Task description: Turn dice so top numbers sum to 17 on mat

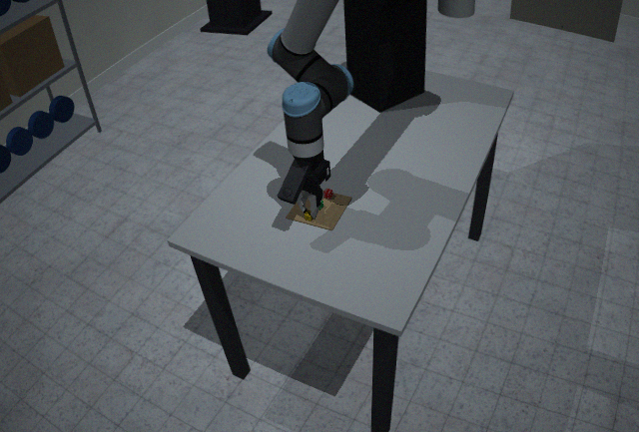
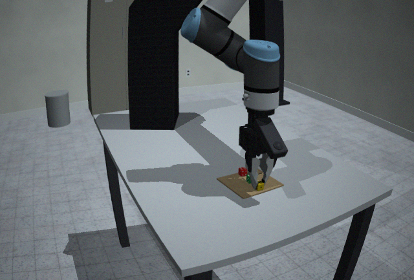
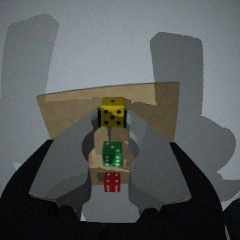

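Note:
A small tan mat (image 2: 250, 184) lies on the grey table, and all three dice are over it. My gripper (image 2: 260, 183) points straight down and is shut on the yellow die (image 3: 112, 114), which sits low at the mat's near edge (image 2: 260, 186). I cannot tell whether it touches the mat. The green die (image 3: 113, 154) (image 2: 248, 178) sits on the mat just behind the fingers. The red die (image 3: 112, 182) (image 2: 242, 171) sits at the mat's far edge. In the top view the gripper (image 1: 308, 213) partly hides the yellow die (image 1: 308, 216).
The arm's black pedestal (image 2: 152, 53) stands at the table's far end. The table's left edge (image 1: 227, 185) is not far from the mat. A shelf (image 1: 31, 71) with boxes and a grey bin (image 2: 57, 108) stand on the floor, away from the table.

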